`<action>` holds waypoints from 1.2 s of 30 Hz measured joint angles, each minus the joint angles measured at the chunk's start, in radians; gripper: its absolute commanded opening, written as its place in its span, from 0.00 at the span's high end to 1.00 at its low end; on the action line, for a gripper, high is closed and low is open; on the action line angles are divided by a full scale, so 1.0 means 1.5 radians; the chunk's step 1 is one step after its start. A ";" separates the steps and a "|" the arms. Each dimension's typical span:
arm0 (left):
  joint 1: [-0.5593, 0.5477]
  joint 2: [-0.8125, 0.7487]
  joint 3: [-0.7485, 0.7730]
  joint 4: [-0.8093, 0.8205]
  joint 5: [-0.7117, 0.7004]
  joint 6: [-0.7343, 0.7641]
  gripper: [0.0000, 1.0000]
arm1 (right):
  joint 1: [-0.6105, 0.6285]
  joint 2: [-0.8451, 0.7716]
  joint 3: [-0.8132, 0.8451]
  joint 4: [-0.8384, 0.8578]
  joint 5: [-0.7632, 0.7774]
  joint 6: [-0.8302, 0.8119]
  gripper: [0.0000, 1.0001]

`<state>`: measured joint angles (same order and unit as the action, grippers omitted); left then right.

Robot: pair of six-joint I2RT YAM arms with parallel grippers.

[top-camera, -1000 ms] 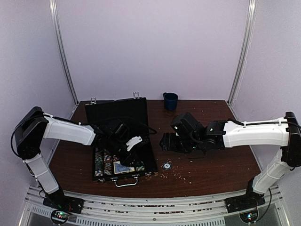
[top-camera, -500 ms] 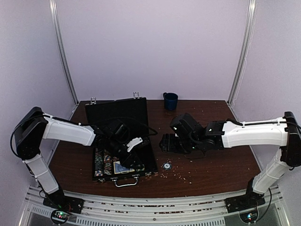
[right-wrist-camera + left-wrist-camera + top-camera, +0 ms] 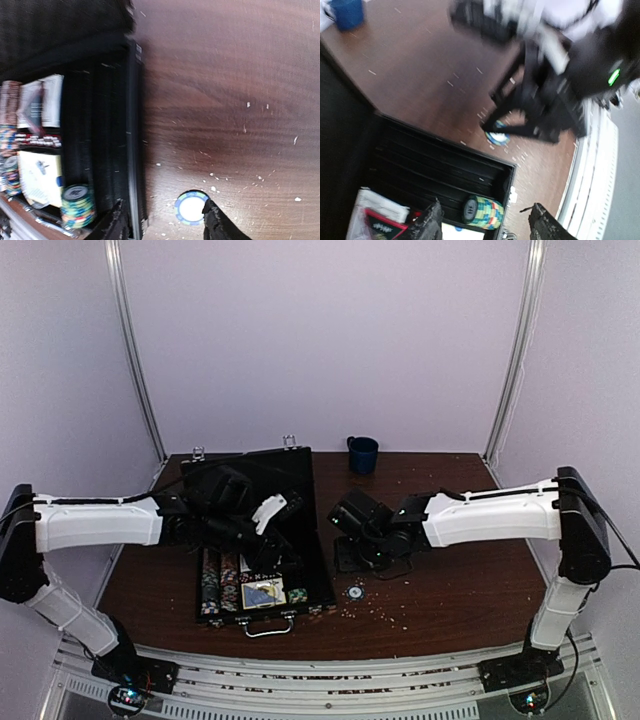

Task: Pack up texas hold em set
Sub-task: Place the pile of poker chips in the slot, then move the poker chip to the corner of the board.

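The loose chip [image 3: 191, 206] lies flat on the table [image 3: 450, 590], just right of the case [image 3: 320, 580]. The right gripper [image 3: 165, 220], open and empty, straddles it, so it should drop straight down and pinch the chip by its rim. The case runs lengthwise across the table, handle [image 3: 266, 628] toward the arms and lid [image 3: 290, 472] raised at the far side, with the left gripper [image 3: 486, 227] open and empty above it.

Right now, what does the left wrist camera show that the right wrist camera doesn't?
Only the left wrist view: the dark blue mug and the right arm with a green light. Only the right wrist view: rows of striped poker chips. Both: the open black case, a short stack of striped chips inside it, one loose blue-and-white chip on the brown wooden table.
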<state>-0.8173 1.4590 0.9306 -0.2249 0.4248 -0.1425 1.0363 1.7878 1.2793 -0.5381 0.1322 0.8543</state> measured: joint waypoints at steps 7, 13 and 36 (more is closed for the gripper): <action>0.000 -0.094 -0.019 0.009 -0.114 -0.046 0.33 | 0.000 0.068 0.014 -0.051 -0.001 0.025 0.56; 0.000 -0.101 -0.024 0.004 -0.158 -0.063 0.33 | 0.000 0.086 0.014 -0.056 -0.001 0.038 0.60; 0.000 -0.101 -0.038 -0.010 -0.166 -0.066 0.33 | 0.072 0.109 -0.007 -0.047 0.004 0.086 0.73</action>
<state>-0.8173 1.3071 0.8738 -0.2405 0.1753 -0.2420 1.1439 1.9511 1.2690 -0.6086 0.1379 0.9829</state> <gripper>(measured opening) 0.667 0.272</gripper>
